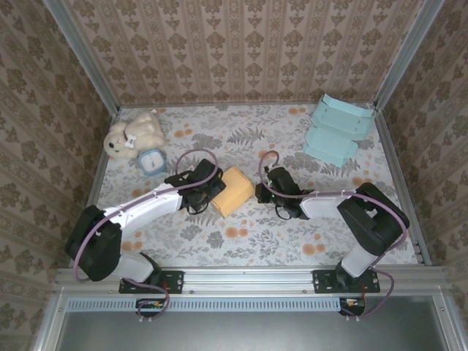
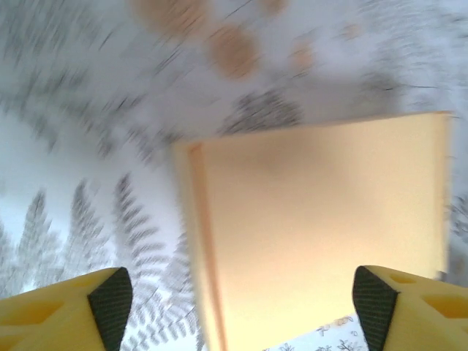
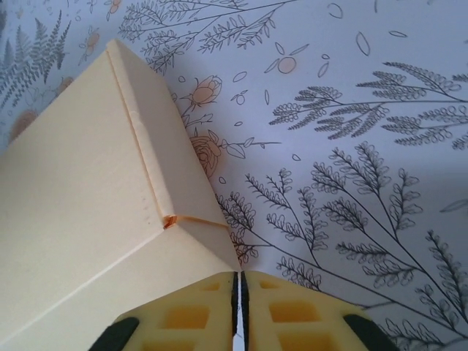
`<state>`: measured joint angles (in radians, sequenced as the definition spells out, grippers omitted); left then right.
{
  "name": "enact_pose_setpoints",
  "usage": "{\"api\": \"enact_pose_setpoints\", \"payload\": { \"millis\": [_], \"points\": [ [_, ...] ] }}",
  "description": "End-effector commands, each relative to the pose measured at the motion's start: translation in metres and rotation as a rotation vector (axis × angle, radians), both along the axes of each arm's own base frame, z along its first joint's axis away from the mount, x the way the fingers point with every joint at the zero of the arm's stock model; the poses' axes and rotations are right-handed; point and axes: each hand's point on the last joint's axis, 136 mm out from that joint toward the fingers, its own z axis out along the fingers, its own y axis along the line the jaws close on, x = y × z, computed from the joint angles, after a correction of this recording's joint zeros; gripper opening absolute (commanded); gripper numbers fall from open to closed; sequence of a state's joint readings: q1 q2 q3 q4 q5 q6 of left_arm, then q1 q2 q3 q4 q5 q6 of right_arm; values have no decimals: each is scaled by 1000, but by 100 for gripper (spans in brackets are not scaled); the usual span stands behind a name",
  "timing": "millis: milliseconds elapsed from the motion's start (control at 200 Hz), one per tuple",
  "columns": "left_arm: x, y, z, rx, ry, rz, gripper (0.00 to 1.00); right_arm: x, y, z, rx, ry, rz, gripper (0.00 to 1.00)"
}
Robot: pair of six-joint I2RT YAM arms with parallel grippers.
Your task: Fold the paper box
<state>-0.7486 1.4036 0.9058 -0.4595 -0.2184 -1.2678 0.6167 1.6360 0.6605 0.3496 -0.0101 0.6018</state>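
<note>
We see the yellow paper box [image 1: 233, 191] lying closed in the middle of the flowered worktop [image 1: 292, 241], between the two arms. The left end effector [image 1: 212, 193] sits just at the box's left side. In its wrist view its fingers [image 2: 110, 303] are spread wide, one at each lower corner of the picture, with a flat face of the box ahead of them, blurred. We cannot tell whether either pad touches the box. The right end effector [image 3: 239, 289] is at the box's right side with its fingers pressed together, so that only a hairline shows between them. Their tips meet a low corner of the box, where a folded edge runs down to the worktop, and we can make out nothing pinched. At the far left a cream plush toy [image 1: 134, 134] lies just beside a small blue clock [image 1: 152, 161]. At the far right stand pale blue boxes [image 1: 338, 128], well apart from both arms.
</note>
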Motion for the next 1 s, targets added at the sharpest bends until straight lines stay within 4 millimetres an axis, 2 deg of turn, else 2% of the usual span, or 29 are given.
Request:
{"api": "enact_pose_setpoints", "payload": {
  "millis": [0,50,85,190,310,390,525,850,995],
  "points": [
    [43,-8,44,193,-274,-280,88,-12,2,4,54,80,1,9],
    [60,-22,48,191,-352,-416,89,-12,3,4,65,91,-4,8],
    [68,-34,47,143,-381,-504,89,-12,4,3,70,99,-4,0],
    [89,-52,39,4,-396,-625,89,-11,5,1,90,123,-12,0],
    [101,-70,30,-82,-392,-711,87,-10,12,-3,118,146,2,0],
    [104,-76,23,-105,-398,-734,87,-7,13,-6,118,155,1,0],
    [109,-77,15,-106,-401,-719,87,0,14,-13,138,167,-5,0],
    [107,-79,-32,-138,-295,-686,83,10,13,-27,161,188,-24,0],
    [100,-86,-34,-182,-294,-682,81,11,13,-30,159,193,-28,0]
  ]
}}
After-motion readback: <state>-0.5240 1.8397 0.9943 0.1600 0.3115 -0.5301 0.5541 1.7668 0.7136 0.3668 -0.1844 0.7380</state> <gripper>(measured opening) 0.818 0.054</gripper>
